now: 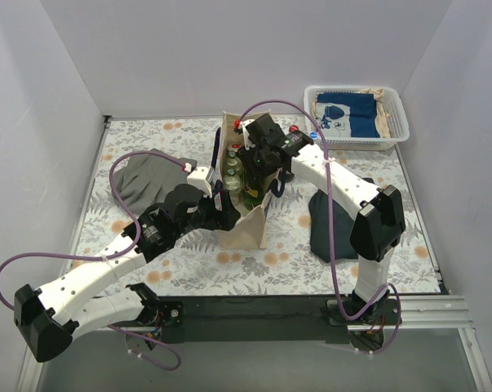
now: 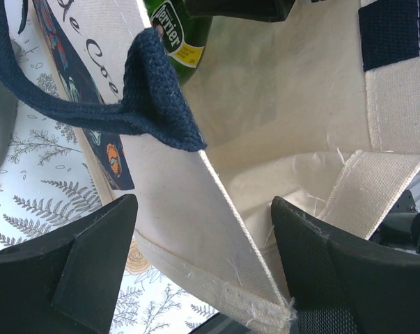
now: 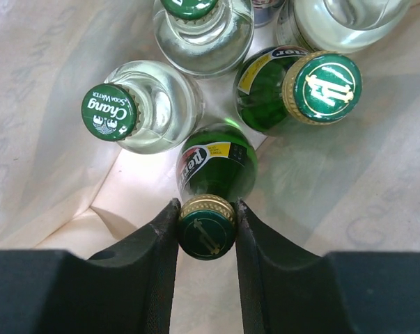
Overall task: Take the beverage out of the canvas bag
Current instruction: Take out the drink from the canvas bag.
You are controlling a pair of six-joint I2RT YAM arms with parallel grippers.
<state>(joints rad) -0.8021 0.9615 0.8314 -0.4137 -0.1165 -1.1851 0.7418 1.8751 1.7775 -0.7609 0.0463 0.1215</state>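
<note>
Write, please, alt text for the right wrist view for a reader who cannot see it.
Looking down into the canvas bag, the right gripper has its jaws closed on the gold-rimmed cap of a green bottle. A second green bottle and a clear Chang bottle stand beyond it, among other clear bottles.

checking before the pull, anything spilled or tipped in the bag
Nothing stands out: the bottles stand upright in the canvas bag, no spill visible, and the right fingers clasp the cap of the nearest green bottle squarely.
</note>
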